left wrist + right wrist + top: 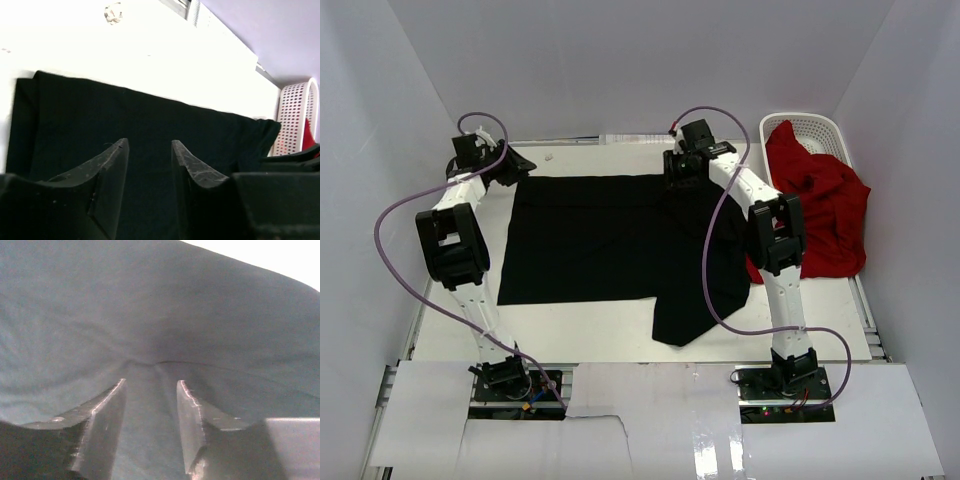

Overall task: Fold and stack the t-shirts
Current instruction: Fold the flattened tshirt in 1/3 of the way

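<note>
The black t-shirt (610, 240) lies spread flat on the white table (580, 340), with one flap hanging toward the front at its right side. My left gripper (515, 165) hovers at the shirt's far left corner. In the left wrist view this gripper (149, 142) is open above the black cloth (150, 110), with nothing between its fingers. My right gripper (678, 175) is at the shirt's far edge. Its jaws (151, 382) stand apart, above the black cloth (150, 305), with a small ridge of cloth seen between the tips. The red t-shirt (820, 210) is draped over the basket at the right.
A white lattice basket (815, 125) stands at the back right, also in the left wrist view (292, 115). A small crumpled scrap (113, 12) lies on the table behind the shirt. White sheets (650, 420) cover the near edge by the arm bases. Purple cables loop off both arms.
</note>
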